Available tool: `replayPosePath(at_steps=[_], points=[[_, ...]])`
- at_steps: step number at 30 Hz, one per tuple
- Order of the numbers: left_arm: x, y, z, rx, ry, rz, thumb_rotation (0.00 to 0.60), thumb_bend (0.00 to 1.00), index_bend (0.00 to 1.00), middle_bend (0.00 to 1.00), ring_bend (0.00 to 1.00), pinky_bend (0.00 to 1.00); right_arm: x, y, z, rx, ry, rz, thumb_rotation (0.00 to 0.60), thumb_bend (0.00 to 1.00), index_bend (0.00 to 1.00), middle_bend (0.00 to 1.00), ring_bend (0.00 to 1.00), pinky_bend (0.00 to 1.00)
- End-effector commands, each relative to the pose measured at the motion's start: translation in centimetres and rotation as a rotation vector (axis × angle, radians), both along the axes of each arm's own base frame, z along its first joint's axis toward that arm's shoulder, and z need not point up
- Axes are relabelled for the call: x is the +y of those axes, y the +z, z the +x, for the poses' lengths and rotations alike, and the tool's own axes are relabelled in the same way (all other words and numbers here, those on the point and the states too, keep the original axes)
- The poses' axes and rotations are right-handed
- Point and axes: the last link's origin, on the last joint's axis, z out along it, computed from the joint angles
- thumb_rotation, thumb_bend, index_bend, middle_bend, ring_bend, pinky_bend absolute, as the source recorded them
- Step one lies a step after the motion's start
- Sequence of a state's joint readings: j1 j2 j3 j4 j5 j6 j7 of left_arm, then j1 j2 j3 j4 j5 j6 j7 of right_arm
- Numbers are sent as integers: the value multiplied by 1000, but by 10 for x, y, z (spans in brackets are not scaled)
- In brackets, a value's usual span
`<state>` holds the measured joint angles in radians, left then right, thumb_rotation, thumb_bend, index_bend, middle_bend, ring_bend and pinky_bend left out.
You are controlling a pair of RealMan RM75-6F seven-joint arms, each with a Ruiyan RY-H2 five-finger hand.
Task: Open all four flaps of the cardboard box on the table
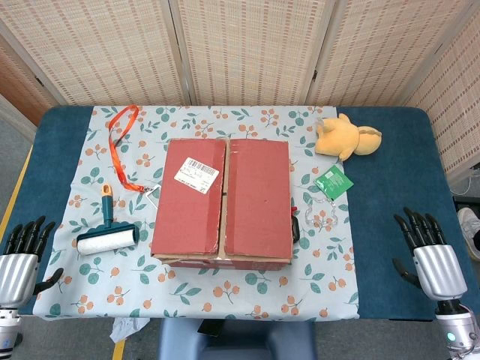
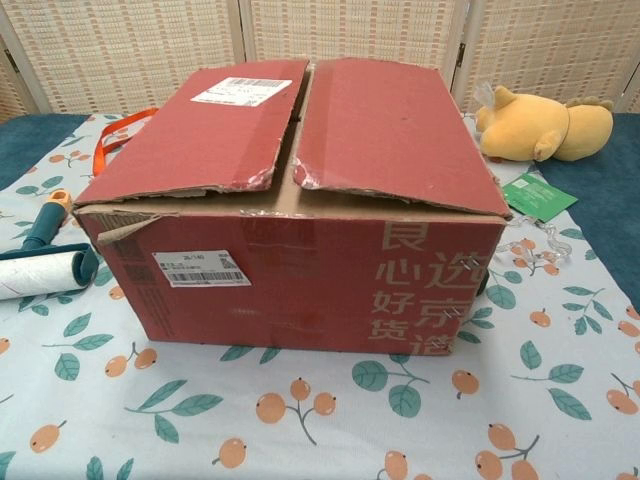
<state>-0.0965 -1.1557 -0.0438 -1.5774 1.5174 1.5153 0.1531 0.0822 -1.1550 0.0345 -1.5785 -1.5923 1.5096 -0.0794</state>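
A red cardboard box [image 1: 222,202] sits mid-table on a floral cloth [image 1: 225,289], its two top flaps [image 2: 300,125] folded down and meeting along a ragged centre seam. The robot's left hand [image 1: 22,259] and right hand [image 1: 431,255] hover over the near table corners, well apart from the box, fingers spread and holding nothing. A lint roller [image 1: 107,236] and orange strap [image 1: 120,146] lie left of the box; a yellow plush toy [image 1: 346,136] and a green card [image 1: 333,181] lie right.
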Motion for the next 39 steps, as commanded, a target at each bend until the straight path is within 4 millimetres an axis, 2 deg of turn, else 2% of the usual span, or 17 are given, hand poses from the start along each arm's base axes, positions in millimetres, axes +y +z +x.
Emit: replayPosePath(at_steps=[1,7,11,17,22,28,32,39], points=[[0,0,-1,-1,8,2,600,272,0,0,0,0,-2,-1,-1,1,-6,7,600,367,0,0,0,0],[-2,-5,3,7,4,-16,600,272,0,0,0,0,-2,-1,1,-6,10,28,600,367,0,0,0,0],[-3,-7,5,7,-3,-24,600,272,0,0,0,0,0,-8,15,-44,95,72,600,367,0,0,0,0],[-3,-7,5,0,-3,-31,600,272,0,0,0,0,-14,-20,64,-125,407,168,600,368,0,0,0,0],[-4,-3,5,-20,1,-29,600,272,0,0,0,0,-27,-30,109,-170,546,224,600,367,0,0,0,0],[-9,6,1,-53,30,-10,600,273,0,0,0,0,-37,-51,162,-163,650,312,600,368,0,0,0,0],[-11,14,3,-62,21,20,600,273,0,0,0,0,-44,-69,185,-158,674,369,600,367,0,0,0,0],[-15,24,-2,-95,45,39,600,273,0,0,0,0,-60,-96,211,-127,699,385,600,367,0,0,0,0]])
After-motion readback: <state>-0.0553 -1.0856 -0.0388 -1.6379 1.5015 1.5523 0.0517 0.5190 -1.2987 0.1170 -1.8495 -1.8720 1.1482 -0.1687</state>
